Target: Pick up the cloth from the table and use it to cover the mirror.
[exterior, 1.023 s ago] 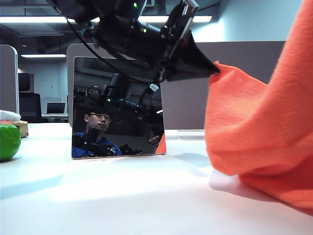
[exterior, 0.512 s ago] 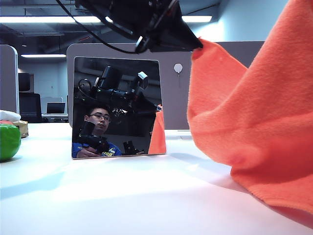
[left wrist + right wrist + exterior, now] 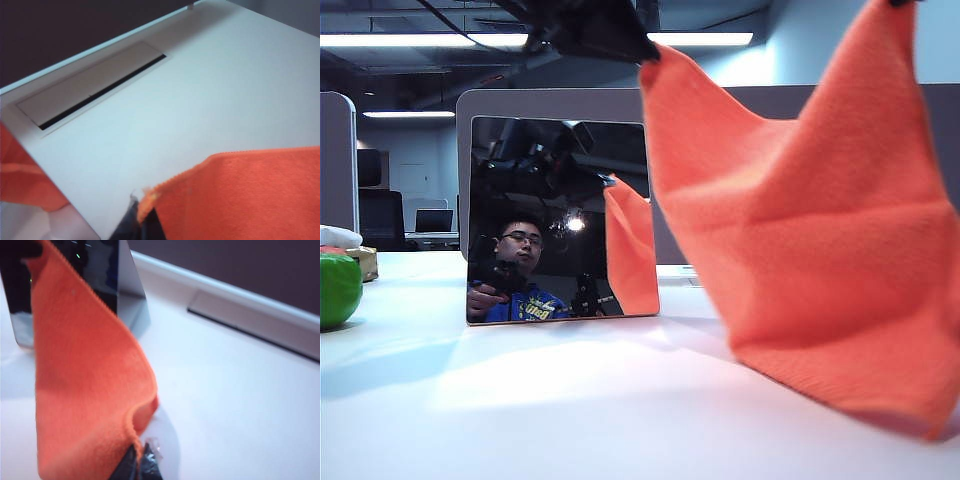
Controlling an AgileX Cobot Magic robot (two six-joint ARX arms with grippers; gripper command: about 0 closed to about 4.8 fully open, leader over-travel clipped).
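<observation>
The orange cloth (image 3: 800, 230) hangs spread out above the white table (image 3: 570, 400), held by its two upper corners, to the right of the mirror (image 3: 535, 220). The mirror stands upright and uncovered, showing a dark reflection with part of the cloth in it. My left gripper (image 3: 642, 50) is shut on the cloth's left corner, higher than the mirror's top right corner. My right gripper (image 3: 898, 3) is shut on the other corner at the picture's top edge. In the wrist views, the left gripper (image 3: 142, 212) pinches the cloth (image 3: 240, 195) and the right gripper (image 3: 140, 457) pinches the cloth (image 3: 85, 380), which is in front of the mirror (image 3: 107, 270).
A green round object (image 3: 338, 290) lies at the far left of the table. A grey-brown partition (image 3: 720, 180) stands behind the mirror. A long cable slot (image 3: 95, 95) is set in the tabletop near its back edge, also seen as the slot (image 3: 250, 325).
Both grippers have risen and carried the cloth left toward the mirror. The cloth now hangs stretched wide between them, and more of it shows in the mirror.
</observation>
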